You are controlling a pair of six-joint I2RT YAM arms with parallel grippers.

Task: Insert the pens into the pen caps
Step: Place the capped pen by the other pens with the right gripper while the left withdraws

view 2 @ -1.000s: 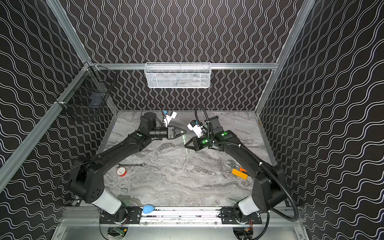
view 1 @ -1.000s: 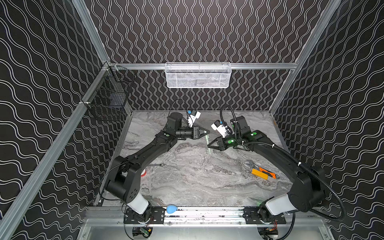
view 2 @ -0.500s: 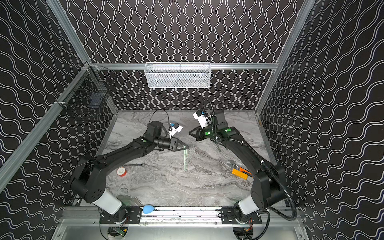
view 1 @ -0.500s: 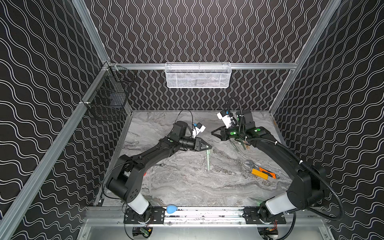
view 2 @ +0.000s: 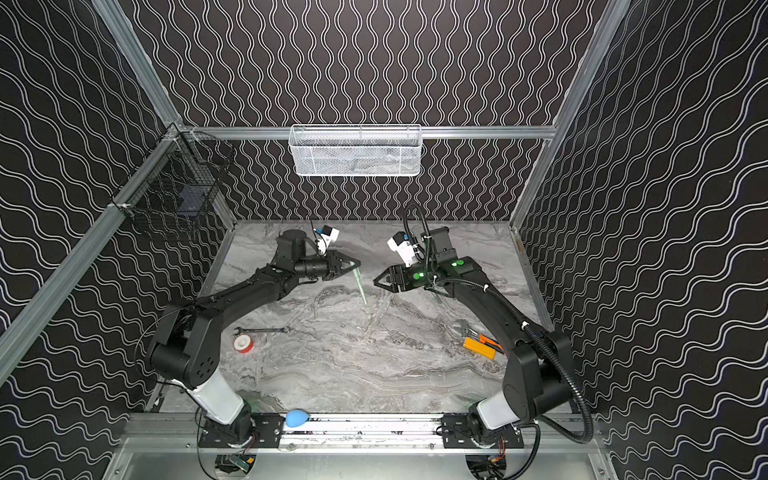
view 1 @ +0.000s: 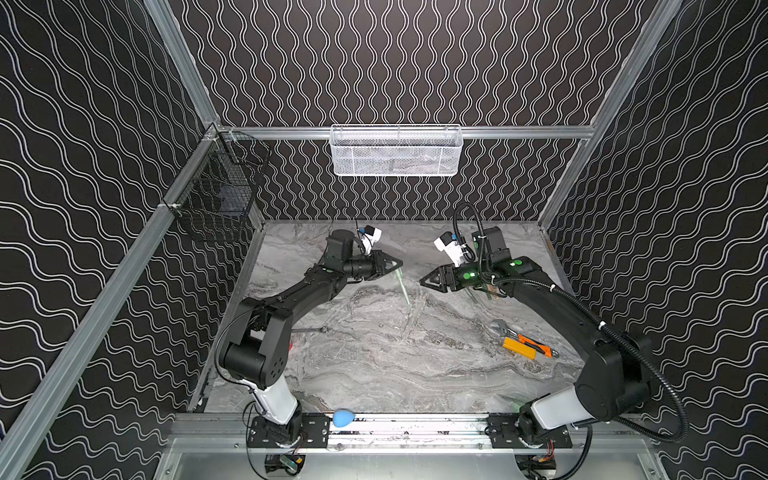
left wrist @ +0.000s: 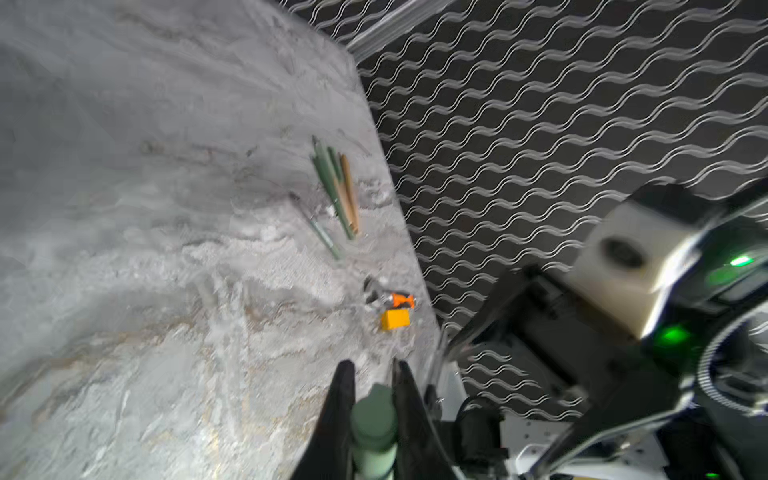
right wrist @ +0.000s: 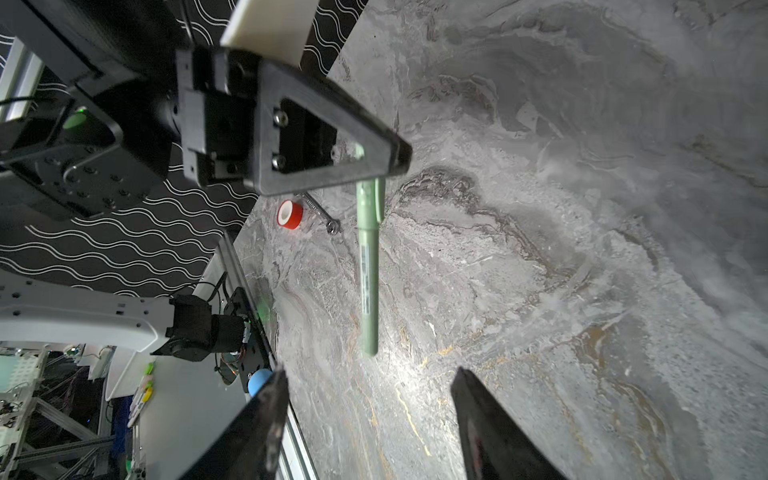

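A pale green pen hangs slanting down from my left gripper, which is shut on the pen's thicker capped end. That pen cap has a clip and sits on the pen. In the left wrist view its green top shows between the jaws. My right gripper stands open, facing the pen's free end from a short way off with nothing between its fingers. In both top views the two grippers face each other across the pen. Several more green and tan pens lie together near the right wall.
An orange utility knife and a silver adjustable wrench lie at the right. A red and white tape roll and a thin spanner lie at the left. A white basket and a black wire basket hang on the walls.
My right gripper was shut and now stands open, apart from the pen. The left gripper dipped and came back up, still holding the pale green pen.
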